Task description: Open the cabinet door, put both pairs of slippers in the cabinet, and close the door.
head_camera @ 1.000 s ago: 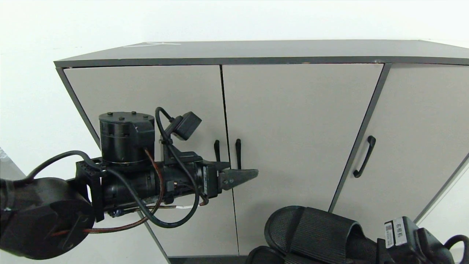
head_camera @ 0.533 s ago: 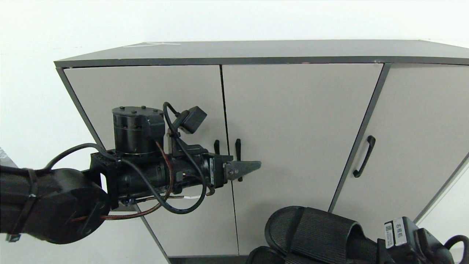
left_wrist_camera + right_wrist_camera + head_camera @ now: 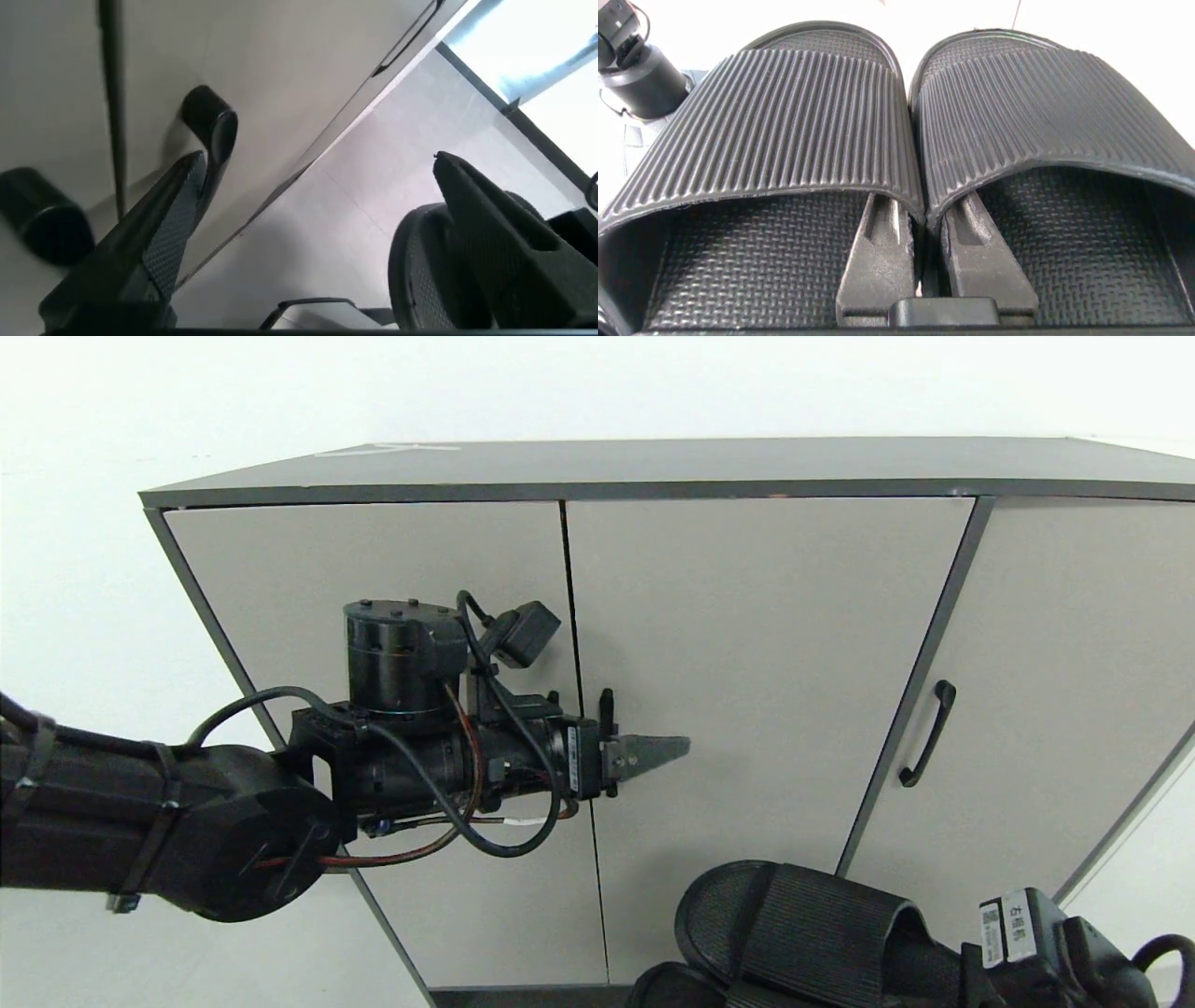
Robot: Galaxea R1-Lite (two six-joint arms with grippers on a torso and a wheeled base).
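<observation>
The grey cabinet (image 3: 747, 616) stands with all doors closed. My left gripper (image 3: 667, 747) is open in front of the seam between the left and middle doors. The middle door's black handle (image 3: 607, 705) (image 3: 213, 126) sits right by one fingertip (image 3: 182, 201). The left door's handle (image 3: 42, 219) is on the other side of the seam, mostly behind the arm in the head view. A pair of black ribbed slippers (image 3: 803, 919) (image 3: 813, 121) hangs low at the right. My right gripper (image 3: 924, 238) is shut on the two inner side walls, pinched together.
A third door at the right carries its own black handle (image 3: 929, 735). Pale floor lies to the left of the cabinet and below it. The cabinet top (image 3: 653, 457) is bare apart from a white tape mark.
My left arm has moved right and slightly up toward the cabinet, bringing the gripper over the door handles. The right arm and the slippers have stayed put.
</observation>
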